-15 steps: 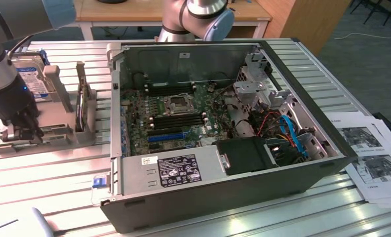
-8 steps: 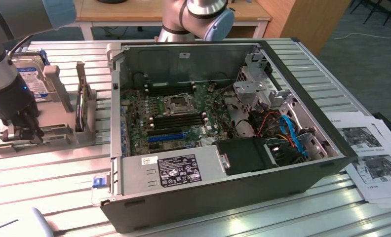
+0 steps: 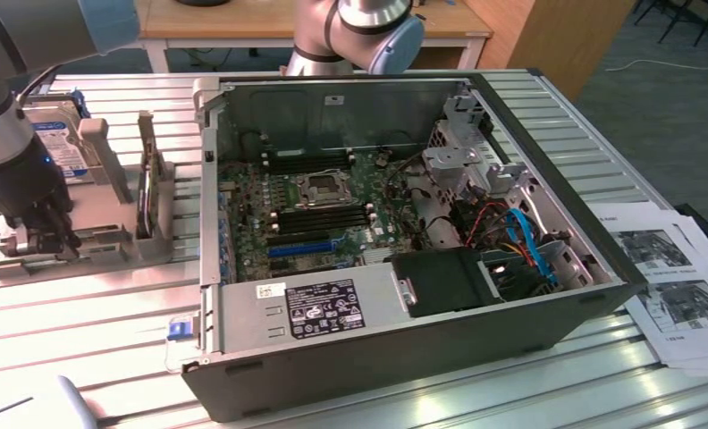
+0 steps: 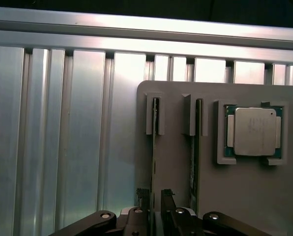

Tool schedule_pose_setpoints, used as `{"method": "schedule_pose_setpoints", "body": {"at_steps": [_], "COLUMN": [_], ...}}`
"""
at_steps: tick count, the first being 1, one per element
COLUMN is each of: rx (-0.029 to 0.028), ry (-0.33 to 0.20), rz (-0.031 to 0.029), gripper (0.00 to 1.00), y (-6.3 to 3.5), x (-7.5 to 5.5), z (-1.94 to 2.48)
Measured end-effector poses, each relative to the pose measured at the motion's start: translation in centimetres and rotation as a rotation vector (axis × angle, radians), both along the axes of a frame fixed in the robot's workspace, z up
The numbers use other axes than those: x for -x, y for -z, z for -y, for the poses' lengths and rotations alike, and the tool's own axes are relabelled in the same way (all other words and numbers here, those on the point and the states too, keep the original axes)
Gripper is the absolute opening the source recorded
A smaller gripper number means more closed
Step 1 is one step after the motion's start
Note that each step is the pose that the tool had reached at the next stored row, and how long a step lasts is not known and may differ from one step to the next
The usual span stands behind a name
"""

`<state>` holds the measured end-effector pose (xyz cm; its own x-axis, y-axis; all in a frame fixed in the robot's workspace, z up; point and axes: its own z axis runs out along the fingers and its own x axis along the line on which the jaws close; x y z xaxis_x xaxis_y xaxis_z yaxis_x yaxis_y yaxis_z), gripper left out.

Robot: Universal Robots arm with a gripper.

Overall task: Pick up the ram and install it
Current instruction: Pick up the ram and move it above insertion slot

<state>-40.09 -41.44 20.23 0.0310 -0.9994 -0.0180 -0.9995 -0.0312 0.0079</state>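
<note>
I see my grey arm (image 3: 8,134) reaching in at the exterior view's left, wrist pointed straight down, the black gripper (image 3: 40,234) (image 4: 155,195) low, its fingers (image 4: 143,195) slightly parted.

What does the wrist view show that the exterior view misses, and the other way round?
Wrist view: two ram sticks standing on edge in a grey holder, a processor chip set in it beside them, the open gripper lined up with one stick. Exterior view: the opened computer case, its motherboard, papers. Both: the holder, the gripper, the ribbed metal table.
</note>
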Motion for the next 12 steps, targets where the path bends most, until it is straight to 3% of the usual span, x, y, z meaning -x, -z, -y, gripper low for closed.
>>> {"method": "schedule_pose_setpoints", "body": {"at_steps": [12], "rx": [-0.0004], "ry": [0.0], "rz": [-0.0004], "gripper": [0.24], "y": [0.17], "x": [-0.37], "z": [0.01]}}
